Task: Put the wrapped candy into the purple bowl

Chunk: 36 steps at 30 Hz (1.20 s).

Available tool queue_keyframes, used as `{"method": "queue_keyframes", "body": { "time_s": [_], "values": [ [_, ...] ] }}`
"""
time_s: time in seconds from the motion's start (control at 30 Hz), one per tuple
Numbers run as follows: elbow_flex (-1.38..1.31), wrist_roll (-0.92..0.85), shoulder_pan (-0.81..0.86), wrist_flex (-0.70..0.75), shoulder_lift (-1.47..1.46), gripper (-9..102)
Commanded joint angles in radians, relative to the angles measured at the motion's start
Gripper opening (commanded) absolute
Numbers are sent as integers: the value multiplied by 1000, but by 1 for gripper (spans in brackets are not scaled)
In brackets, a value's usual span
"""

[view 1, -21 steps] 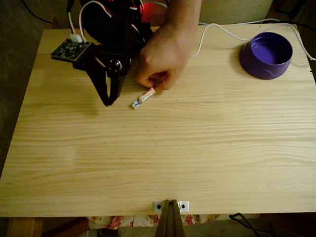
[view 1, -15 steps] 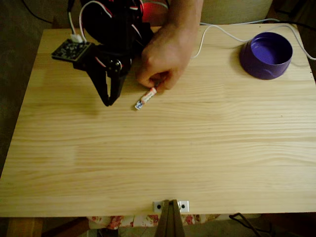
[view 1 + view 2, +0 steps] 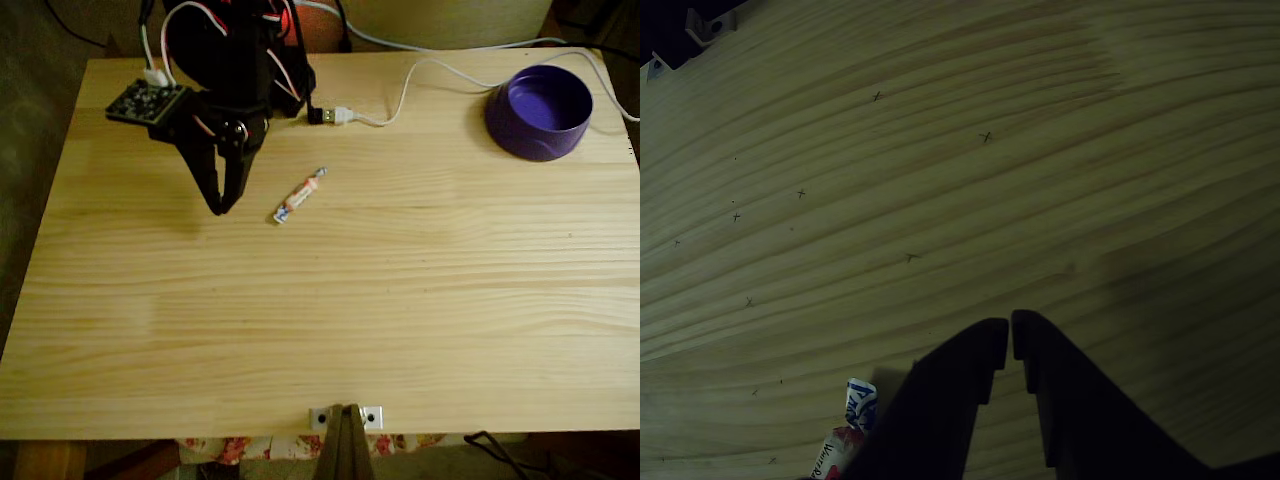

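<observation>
The wrapped candy [image 3: 300, 195], a thin white roll with pink and blue marks, lies slanted on the wooden table in the fixed view, a short way right of my gripper [image 3: 221, 207]. The black fingers point down at the table with their tips together and nothing between them. In the other view the gripper [image 3: 1010, 335] is shut, and one end of the candy [image 3: 848, 430] shows at the lower left, partly hidden behind a finger. The purple bowl [image 3: 539, 111] stands at the far right corner, with nothing visible inside it.
A white USB cable [image 3: 420, 70] with its plug [image 3: 333, 115] runs across the table's far edge between the arm base and the bowl. A black circuit board [image 3: 144, 101] sits at the far left. A metal bracket [image 3: 346, 417] is at the near edge.
A person's hand that held the candy's upper end has let go and left the view. The candy stays where it was. My gripper has not moved.
</observation>
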Motion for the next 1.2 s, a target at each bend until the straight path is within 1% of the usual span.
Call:
{"method": "queue_keyframes", "body": {
  "time_s": [0.0, 1.17],
  "values": [
    [-17, 2, 3, -23, 9, -1],
    [-17, -8, -5, -23, 9, -1]
  ]
}}
